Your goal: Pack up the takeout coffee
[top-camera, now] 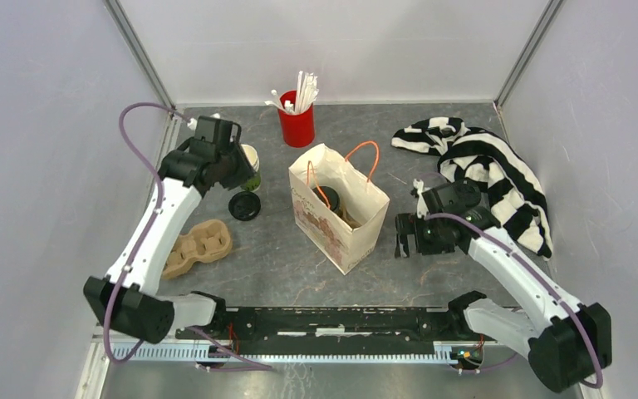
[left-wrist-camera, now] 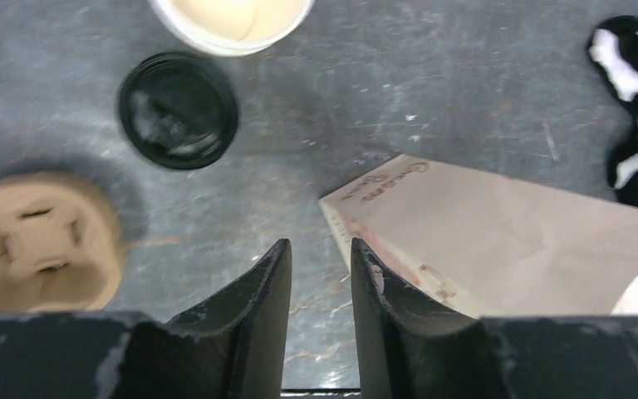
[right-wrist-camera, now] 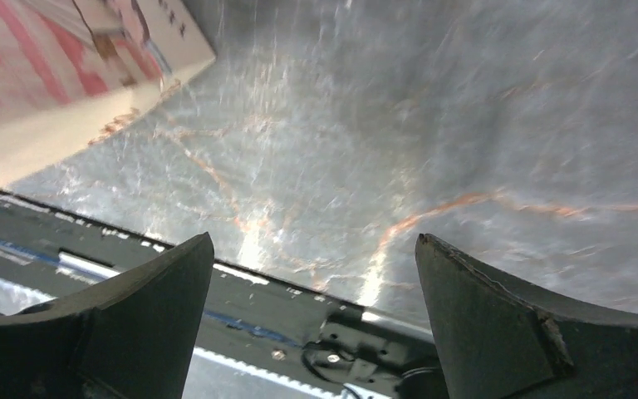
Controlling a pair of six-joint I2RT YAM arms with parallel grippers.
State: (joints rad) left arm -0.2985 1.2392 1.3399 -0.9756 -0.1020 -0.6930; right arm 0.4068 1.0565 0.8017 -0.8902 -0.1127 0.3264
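Jaws of the right gripper [right-wrist-camera: 311, 241] gape wide, empty, beside the white paper bag with orange handles [top-camera: 332, 224]. The left gripper [left-wrist-camera: 320, 245], jaws narrowly parted, grips nothing; beyond stands one open cup, a round black lid beside it, another dark lid [top-camera: 330, 199] inside the bag.

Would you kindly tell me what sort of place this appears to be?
Probably a robotics lab test cell, not a real café: plain white panel walls box in a grey tabletop, and takeout props, a paper bag and cup carrier, sit on it.
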